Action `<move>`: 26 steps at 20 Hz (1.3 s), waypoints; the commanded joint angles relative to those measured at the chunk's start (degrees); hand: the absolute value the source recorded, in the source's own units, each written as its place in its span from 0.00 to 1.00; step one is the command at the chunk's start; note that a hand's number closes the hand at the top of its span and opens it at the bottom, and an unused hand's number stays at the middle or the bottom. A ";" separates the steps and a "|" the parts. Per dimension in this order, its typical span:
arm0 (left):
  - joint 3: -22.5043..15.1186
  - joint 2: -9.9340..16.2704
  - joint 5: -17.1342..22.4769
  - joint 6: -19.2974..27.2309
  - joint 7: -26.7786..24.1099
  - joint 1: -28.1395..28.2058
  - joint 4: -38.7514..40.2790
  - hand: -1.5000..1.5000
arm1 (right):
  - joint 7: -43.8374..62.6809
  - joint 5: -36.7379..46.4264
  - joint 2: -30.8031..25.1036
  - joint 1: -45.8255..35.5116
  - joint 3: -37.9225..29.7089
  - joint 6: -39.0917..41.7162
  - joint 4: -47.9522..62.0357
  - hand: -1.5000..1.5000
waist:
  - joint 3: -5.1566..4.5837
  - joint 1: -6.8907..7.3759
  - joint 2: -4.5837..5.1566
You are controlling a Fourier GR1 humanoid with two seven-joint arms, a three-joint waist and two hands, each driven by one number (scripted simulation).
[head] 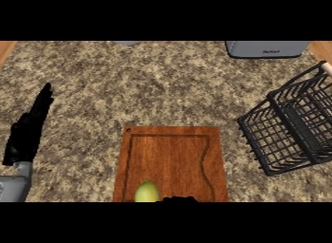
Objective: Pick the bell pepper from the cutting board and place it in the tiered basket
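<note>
**Pepper on board, right robot hand at near edge**

Nearest the camera, at the bottom edge of the head view, a sliver of the right robot hand (pixel 179 199) showed as a dark shape over the near end of the cutting board (pixel 172 156). Too little of it was visible to tell whether its fingers were straight or curled.

Bell pepper (pixel 147 192), pale yellow-green, lay on the board just to the left of that right robot hand, close beside it; whether they touched could not be told. Only its upper part was in view.

Cutting board: brown wood with a groove running round its face, lying flat on the speckled bench (pixel 148 80) and reaching away from the right robot hand.

Tiered basket (pixel 298 126), black wire, stood on the bench well ahead and to the right of the right robot hand, apart from the board. Nothing could be seen inside it.

Left robot hand (pixel 30 128) stood far to the left of the board, fingers straight and pointing away, holding nothing, on its grey forearm (pixel 8 185).

A grey appliance (pixel 267 48) sat at the far edge of the bench, beyond the basket.
</note>
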 commanded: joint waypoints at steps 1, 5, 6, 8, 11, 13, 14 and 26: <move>0.32 -0.57 -0.70 0.93 -1.24 1.10 1.69 0.50 | -0.17 5.80 -0.82 2.70 2.52 -6.86 -15.57 1.00 | 0.01 -1.28 -0.23; 0.83 -0.48 -0.79 1.62 -0.45 0.86 0.76 0.50 | -0.68 12.90 -0.37 -1.23 -0.85 -10.42 -18.17 1.00 | -0.02 -1.99 -0.95; 0.35 -0.94 -0.93 1.69 -0.63 1.78 0.50 0.50 | -0.44 13.37 0.07 -1.45 -1.44 -10.42 -19.15 1.00 | -0.04 -1.63 -0.82; 0.83 -0.68 -0.93 1.34 -1.75 0.59 1.96 0.50 | -0.91 16.50 -1.33 -0.91 -1.63 -12.48 -21.23 1.00 | -0.06 -2.23 -0.53; 1.40 0.56 0.11 -0.24 -0.29 1.30 0.85 0.50 | 0.80 17.66 -3.32 -3.55 -6.47 -7.88 -28.39 1.00 | -0.07 -1.64 -0.46; 1.77 0.14 0.54 -0.08 0.66 0.50 0.66 0.50 | 3.77 20.29 -5.95 -2.71 -6.73 -2.34 -35.50 1.00 | -0.09 -1.67 -0.32; 1.42 0.63 -0.14 0.30 2.15 0.65 -1.99 0.50 | 5.54 21.34 -6.06 -5.07 -9.38 2.65 -37.80 1.00 | -0.08 -0.73 -0.29; -0.86 -2.50 -2.84 0.87 0.28 -0.39 -0.79 0.50 | -0.98 5.83 -9.26 -6.39 -30.07 20.68 -46.13 1.00 | 0.03 1.02 0.79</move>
